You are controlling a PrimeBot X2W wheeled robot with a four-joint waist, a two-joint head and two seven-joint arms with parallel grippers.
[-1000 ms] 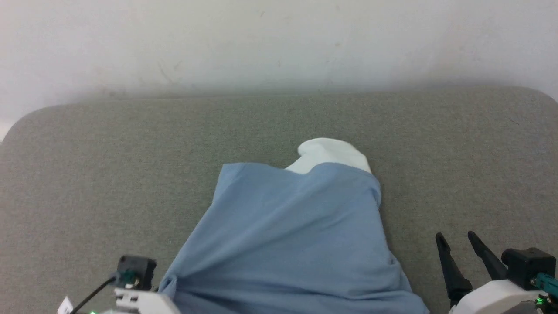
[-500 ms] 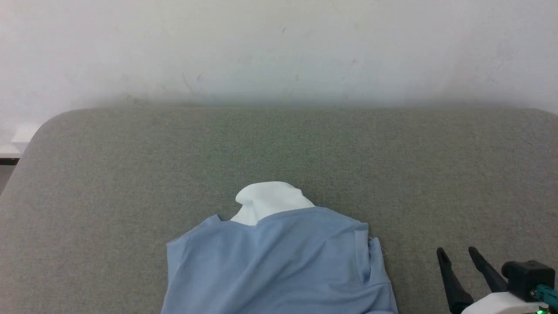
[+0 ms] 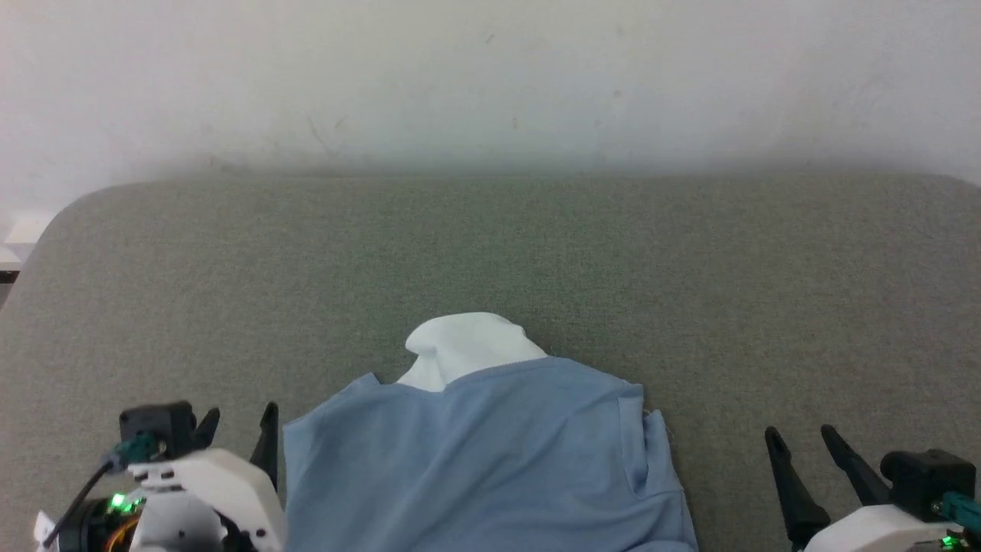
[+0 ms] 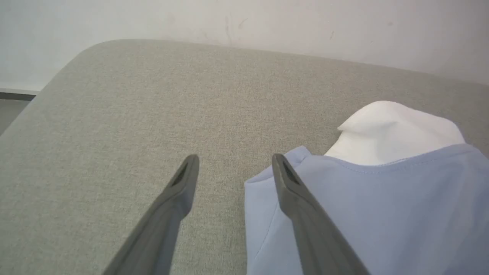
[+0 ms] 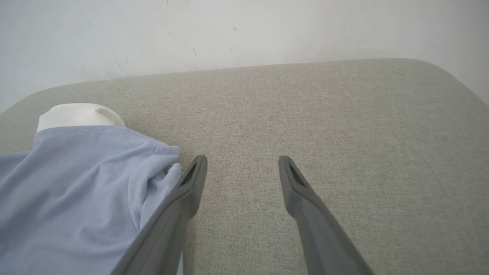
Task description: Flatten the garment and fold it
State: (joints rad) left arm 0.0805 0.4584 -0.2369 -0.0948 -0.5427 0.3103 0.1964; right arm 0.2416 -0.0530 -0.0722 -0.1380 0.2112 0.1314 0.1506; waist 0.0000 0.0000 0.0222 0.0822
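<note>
The garment [image 3: 483, 460], a plain light-blue shirt, lies spread on the grey padded table [image 3: 490, 253] and runs off the head view's bottom edge. A white piece of fabric [image 3: 464, 345] pokes out from under its far edge. My left gripper [image 3: 239, 418] stands open just left of the garment's left edge. In the left wrist view that gripper [image 4: 235, 160] has nothing between its fingers, and its right finger hangs over the cloth's [image 4: 382, 214] corner. My right gripper [image 3: 799, 435] is open, a little right of the garment. In the right wrist view it [image 5: 242, 160] stands over bare table beside the cloth [image 5: 76, 183].
A white wall [image 3: 490, 77] rises right behind the table's far edge. The table's far left corner [image 3: 54, 222] is rounded, with floor beyond it. Bare grey surface stretches beyond the garment and to both sides.
My left gripper has let go of the garment's near left corner and opened. It now stands beside the left edge. The garment lies nearer me and flatter. The head camera shifted.
</note>
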